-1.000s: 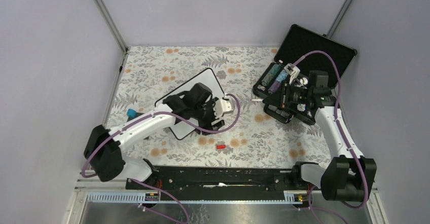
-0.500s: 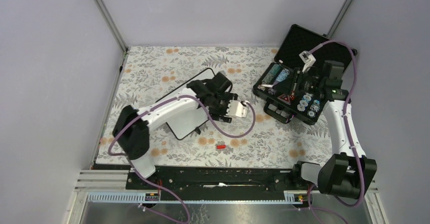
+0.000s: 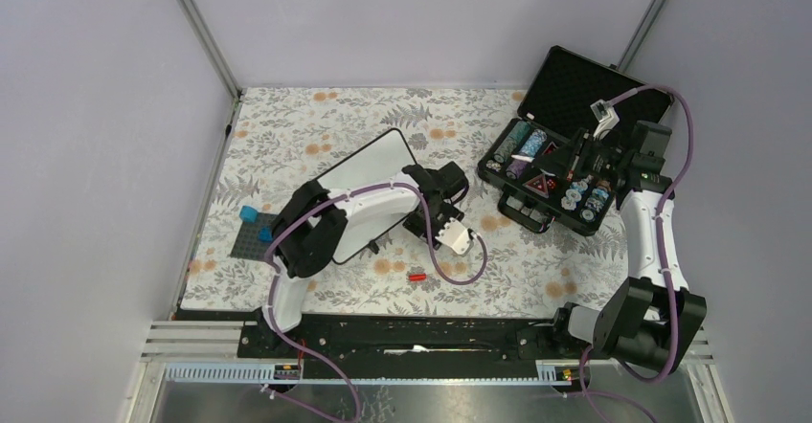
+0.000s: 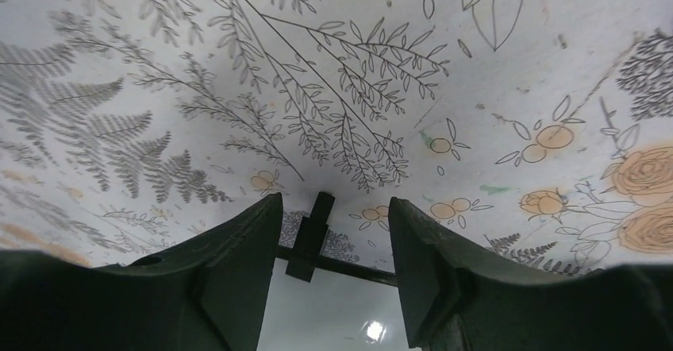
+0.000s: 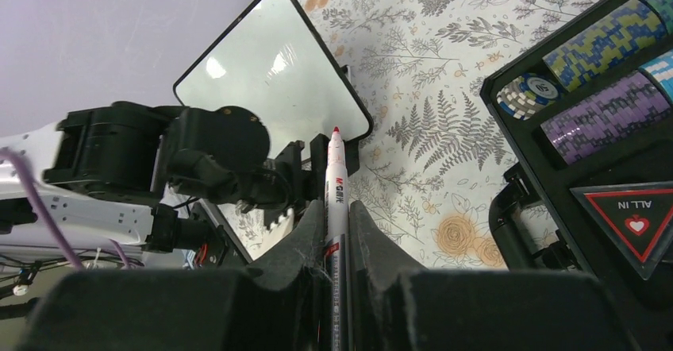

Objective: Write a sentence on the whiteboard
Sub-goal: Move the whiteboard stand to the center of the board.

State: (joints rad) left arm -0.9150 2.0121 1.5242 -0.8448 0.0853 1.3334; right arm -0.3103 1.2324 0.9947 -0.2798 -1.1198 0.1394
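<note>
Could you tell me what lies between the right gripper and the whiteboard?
In the top view, the right gripper, holding a marker, hovers over the black case; toward the whiteboard lie the case's chip stacks, bare floral cloth, then the left arm's wrist.

The whiteboard (image 5: 270, 73) has a smooth, glossy white face that throws back bright lamp spots, set in a thin, dull black rim. The table (image 3: 316, 126) wears a matt printed covering of grey ferns and orange flowers; whether it is cloth or paper cannot be told. The left claw (image 4: 333, 202) is dark, dull moulded plastic. The right claw (image 5: 335, 206) looks alike, slightly rough, with stray fibres clinging to it. It grips a marker (image 5: 334, 180) of smooth white plastic with a red tip. The case (image 3: 575, 74) is matt black, its lid lined with a finely dimpled, foam-like layer. The frame post (image 3: 199, 26) is bare silvery metal.
</note>
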